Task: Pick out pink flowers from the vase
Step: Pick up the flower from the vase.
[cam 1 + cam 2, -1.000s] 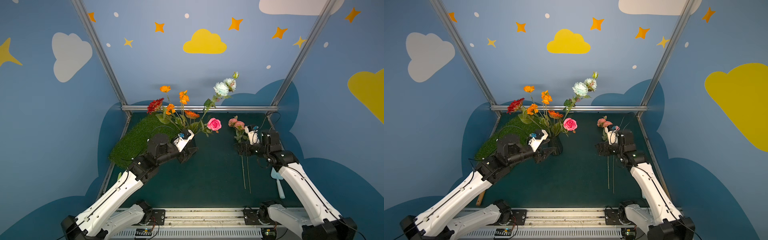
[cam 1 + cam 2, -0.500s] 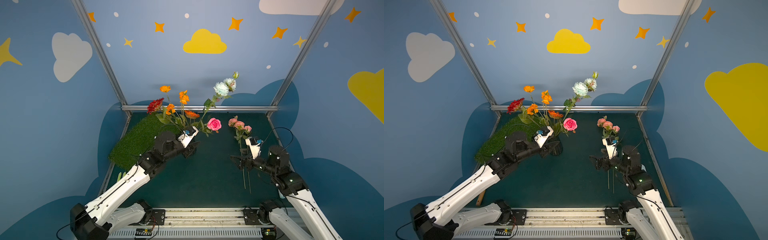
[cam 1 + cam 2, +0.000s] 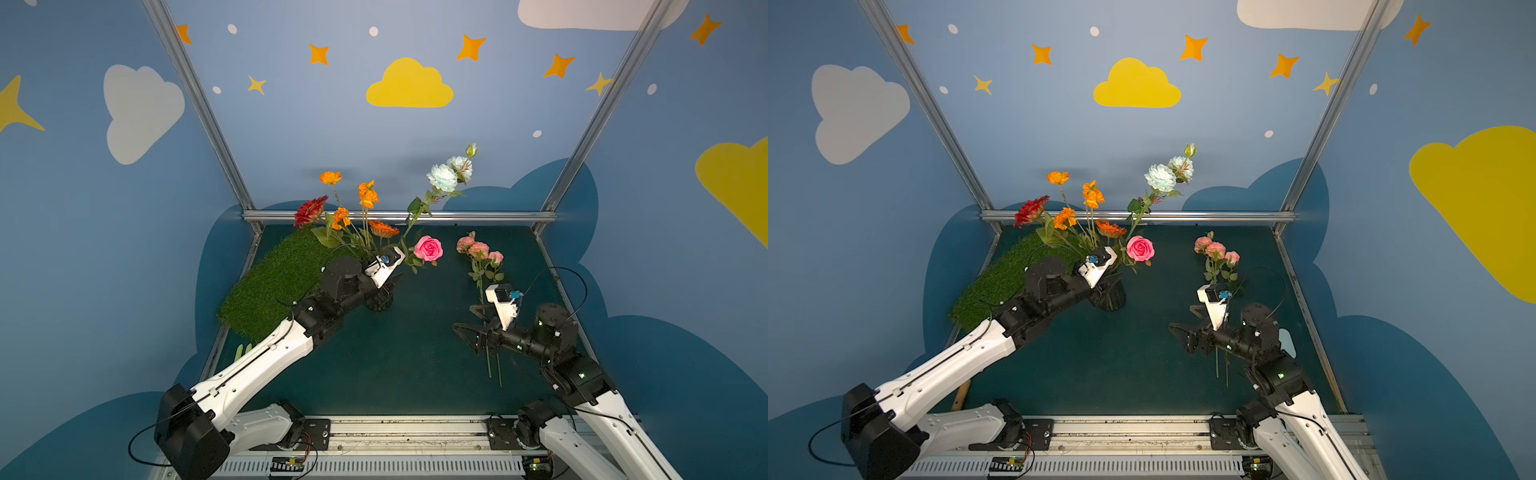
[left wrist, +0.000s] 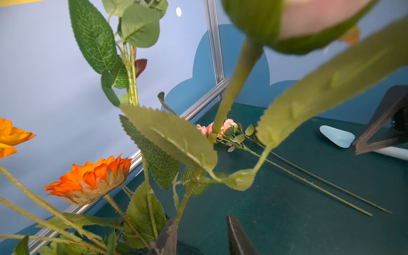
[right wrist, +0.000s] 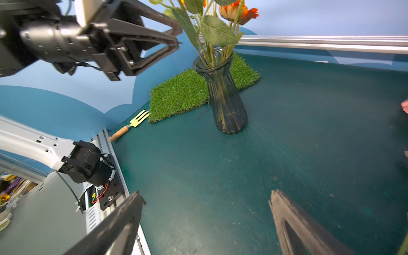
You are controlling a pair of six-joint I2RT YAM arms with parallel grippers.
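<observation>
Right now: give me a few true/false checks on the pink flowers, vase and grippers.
1. The peach-pink branch lies on the table, outside the vase. True.
2. The hot-pink rose lies on the table. False: it stands in the vase.
3. The right gripper grips a stem. False: it is open and empty.
4. The vase is tipped over. False: it is upright, beside the grass mat.
5. The left gripper is at the stems above the vase. True.
</observation>
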